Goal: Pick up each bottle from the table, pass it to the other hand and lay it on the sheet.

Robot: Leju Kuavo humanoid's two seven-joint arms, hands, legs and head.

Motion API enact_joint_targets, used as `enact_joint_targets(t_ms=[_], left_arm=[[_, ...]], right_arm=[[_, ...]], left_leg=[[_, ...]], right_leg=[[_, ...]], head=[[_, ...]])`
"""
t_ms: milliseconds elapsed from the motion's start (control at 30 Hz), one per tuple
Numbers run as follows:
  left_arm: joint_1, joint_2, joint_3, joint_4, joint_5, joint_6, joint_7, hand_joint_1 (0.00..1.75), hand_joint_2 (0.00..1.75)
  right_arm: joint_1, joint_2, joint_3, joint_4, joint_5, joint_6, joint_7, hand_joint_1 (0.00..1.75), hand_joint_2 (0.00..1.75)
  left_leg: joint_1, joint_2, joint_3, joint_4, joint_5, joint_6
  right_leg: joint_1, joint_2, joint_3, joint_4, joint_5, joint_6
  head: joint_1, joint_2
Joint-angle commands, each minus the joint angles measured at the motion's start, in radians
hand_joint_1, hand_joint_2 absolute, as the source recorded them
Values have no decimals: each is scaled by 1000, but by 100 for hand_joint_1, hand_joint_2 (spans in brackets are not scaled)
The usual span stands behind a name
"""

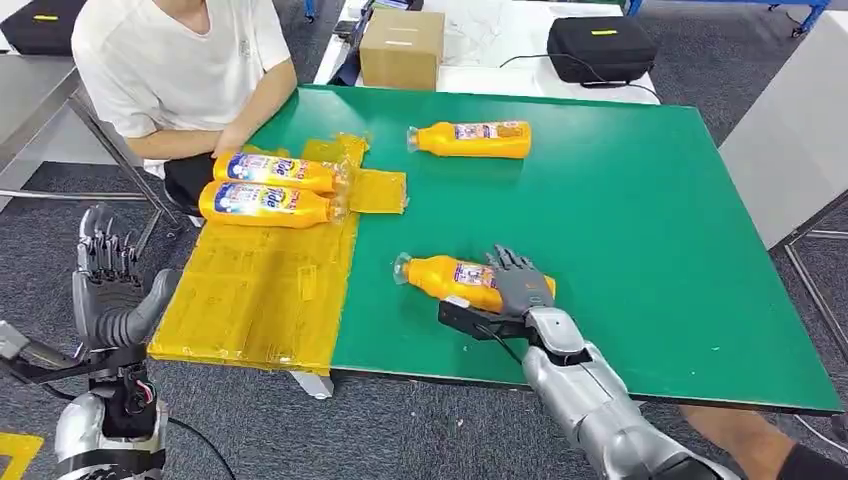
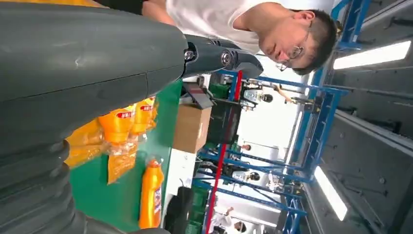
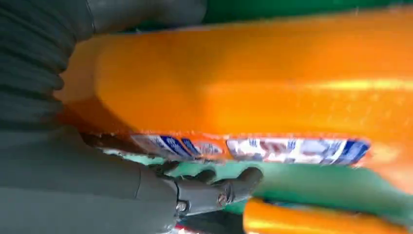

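R hand [image 1: 520, 282] sits over the base end of the near bottle [image 1: 452, 278], which lies on its side on the green table [image 1: 640, 230], close to the front edge. Long axis runs roughly L-R across the robot, cap toward the sheet [image 1: 260, 290], base under the hand. Fingers are draped over the top of the body and in the R wrist view the bottle [image 3: 253, 78] sits tight against the palm w/ thumb [image 3: 214, 192] curling beneath, so prob. closing on it, but can't tell if the grip is firm yet or whether it's off the table. L hand [image 1: 105, 285] is raised off the table's L corner, just beside the sheet edge, fingers spread upward, holding nothing. So handover needs the bottle carried leftward, cap end leading. Two bottles [image 1: 268, 188] already lie side by side on the sheet's far end, near a seated person [image 1: 180, 70]. A far bottle [image 1: 470, 139] waits on bare table, well apart from both hands.
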Motion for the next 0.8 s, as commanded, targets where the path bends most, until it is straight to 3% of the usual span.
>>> enact_joint_targets(t_ms=[33, 167, 467, 600, 633, 667, 800], left_arm=[[-27, 4, 14, 58, -3, 0, 1, 0, 175], [-24, 5, 15, 54, -15, 7, -5, 0, 175], [-24, 10, 20, 59, -18, 6, -6, 0, 175], [-18, 22, -21, 81, -61, 34, 0, 0, 175], [1, 33, -51, 87, -149, 111, 21, 0, 175], [28, 27, -91, 87, -194, 140, 9, 0, 175], [47, 13, -118, 93, -211, 154, -12, 0, 175]], right_arm=[[-33, -2, 22, 129, -10, 40, -12, 175, 175], [-55, -12, 32, 170, -19, 108, 11, 175, 175], [-52, -13, 19, 171, -51, 116, -13, 175, 175], [28, -8, -103, 75, -262, 76, -282, 171, 175], [75, -1, -132, 2, -322, 41, -341, 175, 175], [145, 7, -152, -121, -390, 13, -401, 168, 175], [192, 3, -122, -221, -399, 24, -356, 168, 175]], left_leg=[[1, -2, 4, -1, -1, -2], [2, -2, 5, -1, -1, -1], [1, -3, 6, -1, 0, -1], [1, -4, 7, -2, 0, -1], [2, -5, 8, -2, 0, -2], [2, -5, 9, -3, 0, -1], [2, 1, 13, -2, -5, -3]], right_leg=[[2, -2, 5, -1, -2, -2], [2, -2, 6, -2, -1, -2], [1, -2, 7, -2, -1, -1], [1, -4, 8, -3, -1, -2], [2, -5, 11, -4, -2, -2], [2, -4, 11, -4, -2, -2], [2, 1, 12, -2, -2, -3]], head=[[0, 0], [0, 0], [0, 0], [0, 0], [0, 0], [0, 0], [0, 0]])
